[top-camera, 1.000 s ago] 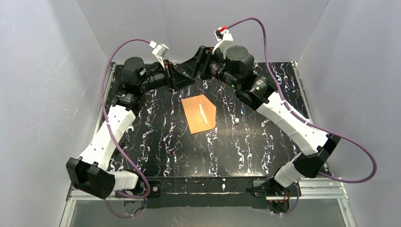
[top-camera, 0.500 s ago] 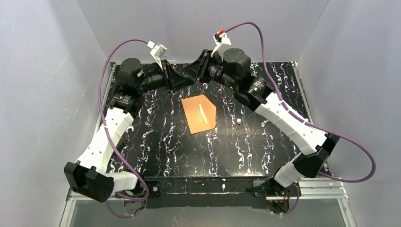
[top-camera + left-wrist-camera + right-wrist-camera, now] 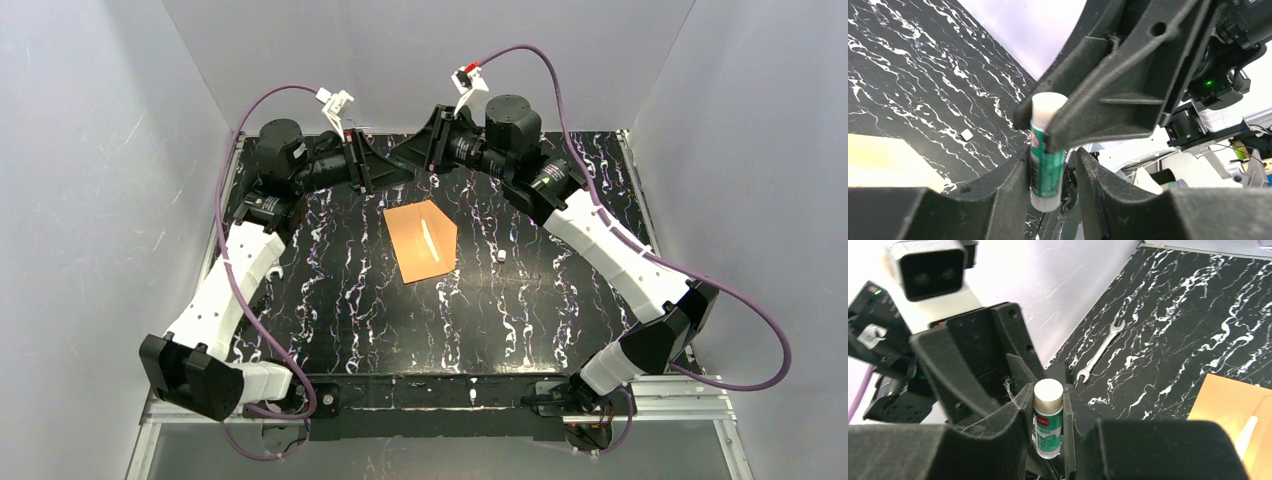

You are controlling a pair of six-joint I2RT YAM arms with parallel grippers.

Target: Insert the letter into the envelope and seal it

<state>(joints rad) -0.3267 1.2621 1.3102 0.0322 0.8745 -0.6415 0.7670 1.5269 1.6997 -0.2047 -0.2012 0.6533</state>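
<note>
The orange envelope [image 3: 425, 243] lies flat mid-table, its flap with a pale strip open toward the right. The letter is out of view. Both grippers meet in the air above the table's far middle. A green glue stick [image 3: 1048, 425] with a white cap stands pinched between the fingers of my right gripper [image 3: 1048, 392]. In the left wrist view the same glue stick [image 3: 1045, 170] leans against one finger of my left gripper [image 3: 1053, 155]. A gap shows at the other finger, so the left jaws are open. The envelope [image 3: 1233, 410] also shows low right in the right wrist view.
A small wrench [image 3: 1100, 352] lies on the black marbled table [image 3: 340, 290] near the left wall. A tiny white scrap [image 3: 497, 256] sits right of the envelope. White walls enclose the table on three sides.
My right gripper has closed on the glue stick. My left gripper's jaws have parted from it. Both wrists shifted slightly at the far edge.
</note>
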